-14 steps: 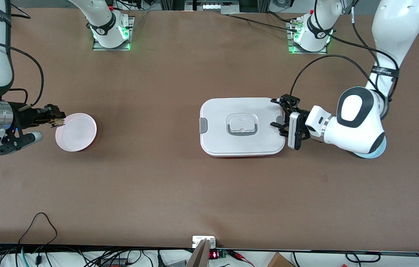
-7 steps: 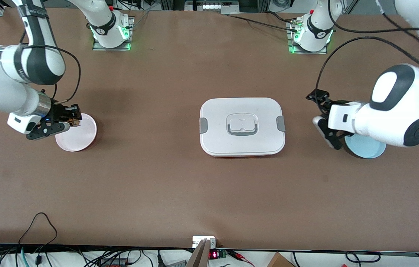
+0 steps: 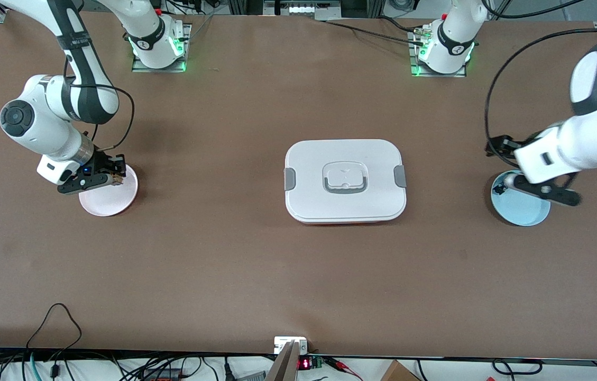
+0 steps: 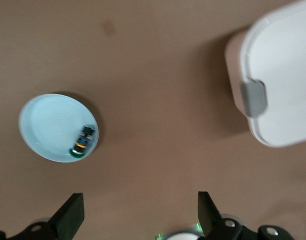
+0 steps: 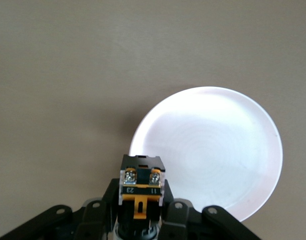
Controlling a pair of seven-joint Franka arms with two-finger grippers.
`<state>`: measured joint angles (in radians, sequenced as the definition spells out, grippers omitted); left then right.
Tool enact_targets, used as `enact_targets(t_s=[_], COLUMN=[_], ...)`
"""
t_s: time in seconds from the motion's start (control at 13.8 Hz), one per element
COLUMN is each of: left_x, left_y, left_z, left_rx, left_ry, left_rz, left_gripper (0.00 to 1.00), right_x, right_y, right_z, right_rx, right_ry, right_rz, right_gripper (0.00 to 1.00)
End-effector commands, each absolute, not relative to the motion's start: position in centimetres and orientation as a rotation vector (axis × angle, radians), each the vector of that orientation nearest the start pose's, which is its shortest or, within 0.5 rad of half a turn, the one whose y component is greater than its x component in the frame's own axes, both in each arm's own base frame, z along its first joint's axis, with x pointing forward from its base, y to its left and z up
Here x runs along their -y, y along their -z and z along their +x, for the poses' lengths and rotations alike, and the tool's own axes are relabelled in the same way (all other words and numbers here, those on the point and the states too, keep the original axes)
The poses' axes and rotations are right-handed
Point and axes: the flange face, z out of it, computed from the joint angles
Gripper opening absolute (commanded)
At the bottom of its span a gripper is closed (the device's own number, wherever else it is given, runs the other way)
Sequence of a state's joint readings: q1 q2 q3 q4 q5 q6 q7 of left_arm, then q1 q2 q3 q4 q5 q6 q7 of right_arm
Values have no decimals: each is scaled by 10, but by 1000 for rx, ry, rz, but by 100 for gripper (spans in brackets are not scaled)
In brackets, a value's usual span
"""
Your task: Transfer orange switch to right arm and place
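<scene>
— Where do we see the orange switch (image 5: 141, 192)?

— We see it clamped between the fingers of the right gripper (image 3: 114, 170), its black block with two screws and an orange tab facing the right wrist camera. We find that gripper hanging over the edge of the pink plate (image 3: 113, 198), at the right arm's end of the table.

— And the left gripper (image 4: 138, 220)?

— We see it up in the air over the light blue plate (image 3: 521, 211) at the left arm's end of the table. In the left wrist view its two fingers stand wide apart, with nothing between them.

— Is there anything on that blue plate?

— We make out a small dark switch with a green cap (image 4: 82, 144) lying near its rim.

— What lies between the two plates?

— We see a white box with its lid on (image 3: 345, 180), grey clips at both ends and a grey handle on top, in the middle of the table (image 3: 256, 264).
</scene>
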<state>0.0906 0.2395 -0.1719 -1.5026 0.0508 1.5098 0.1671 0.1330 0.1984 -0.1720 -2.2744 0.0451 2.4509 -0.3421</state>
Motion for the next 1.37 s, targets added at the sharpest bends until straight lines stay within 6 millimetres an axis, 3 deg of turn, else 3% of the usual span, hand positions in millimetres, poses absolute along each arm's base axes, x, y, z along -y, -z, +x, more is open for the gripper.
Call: enact_targets(t_s=[0.0, 0.29, 0.51, 0.94, 1.08, 1.16, 1.23, 1.3], left_x=[14, -25, -18, -23, -24, -23, -22, -23], left_y=[-536, -569, -588, -588, -587, -587, -587, -587], left_z=[580, 566, 560, 559, 559, 559, 558, 558], left_rx=[-255, -40, -99, -102, -100, -102, -107, -102], left_ry=[-190, -61, -15, -44, -57, -57, -64, -71], left_rz=[-3073, -3212, -3156, -3129, -3129, -3129, -3129, -3130], left_gripper=[100, 100, 100, 100, 100, 100, 100, 100], right_x=[47, 59, 58, 59, 58, 56, 54, 53], right_y=[-251, -220, -205, -182, -180, -184, -187, -193], right_z=[533, 531, 531, 530, 529, 530, 531, 534], right_rx=[461, 435, 438, 445, 439, 434, 436, 448], right_ry=[-5, 12, 25, 40, 31, 36, 44, 61], right_rz=[-3130, -3150, -3156, -3167, -3166, -3165, -3164, -3163], right_gripper=[0, 0, 0, 2, 14, 30, 80, 100])
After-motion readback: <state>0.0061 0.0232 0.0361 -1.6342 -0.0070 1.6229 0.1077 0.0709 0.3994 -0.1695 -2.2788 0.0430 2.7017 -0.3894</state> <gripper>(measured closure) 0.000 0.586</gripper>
